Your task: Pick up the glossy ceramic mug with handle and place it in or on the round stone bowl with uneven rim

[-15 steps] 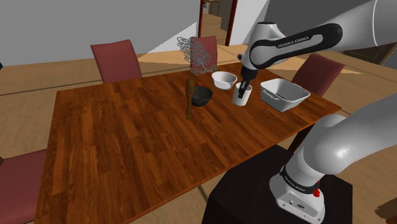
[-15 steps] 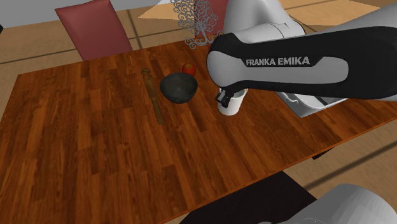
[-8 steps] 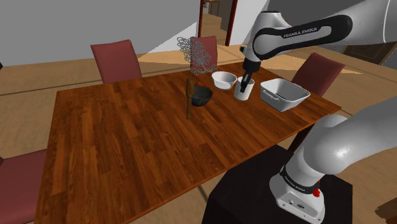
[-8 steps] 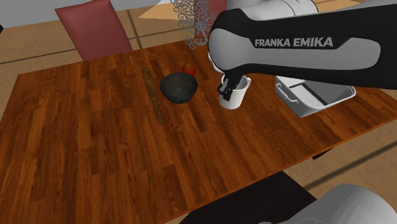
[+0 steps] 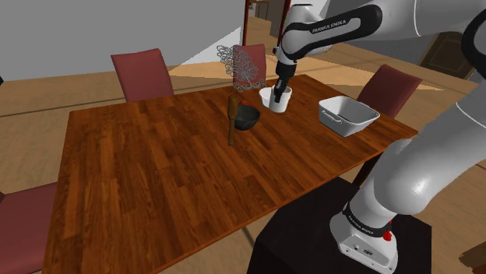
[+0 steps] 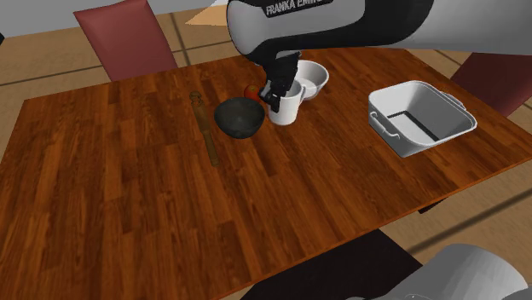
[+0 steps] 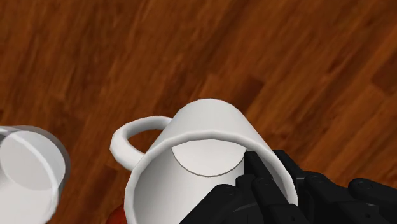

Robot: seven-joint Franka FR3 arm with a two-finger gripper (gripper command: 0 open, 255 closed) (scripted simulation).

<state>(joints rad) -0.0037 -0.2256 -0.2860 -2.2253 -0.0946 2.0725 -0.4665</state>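
Note:
A white mug (image 5: 278,101) (image 6: 286,106) with a handle hangs a little above the wooden table (image 5: 156,171). My gripper (image 5: 279,90) (image 6: 274,92) (image 7: 251,177) is shut on its rim, one finger inside the wall and one outside. In the wrist view the mug (image 7: 203,143) is seen from above, its handle pointing away from the fingers. The round dark bowl (image 5: 247,117) (image 6: 238,117) stands on the table just to the second exterior view's left of the mug, and nothing lies in it.
A white bowl (image 6: 312,77) (image 7: 28,168) sits right behind the mug, and a red apple (image 6: 251,89) lies behind the dark bowl. A white handled tray (image 5: 348,115) (image 6: 420,117) stands to the right. A wooden stick (image 6: 205,128) lies left of the dark bowl. Chairs ring the table.
The arm has carried the mug up off the table and to the left in both exterior views, from near the tray to beside the dark bowl. The grip has held.

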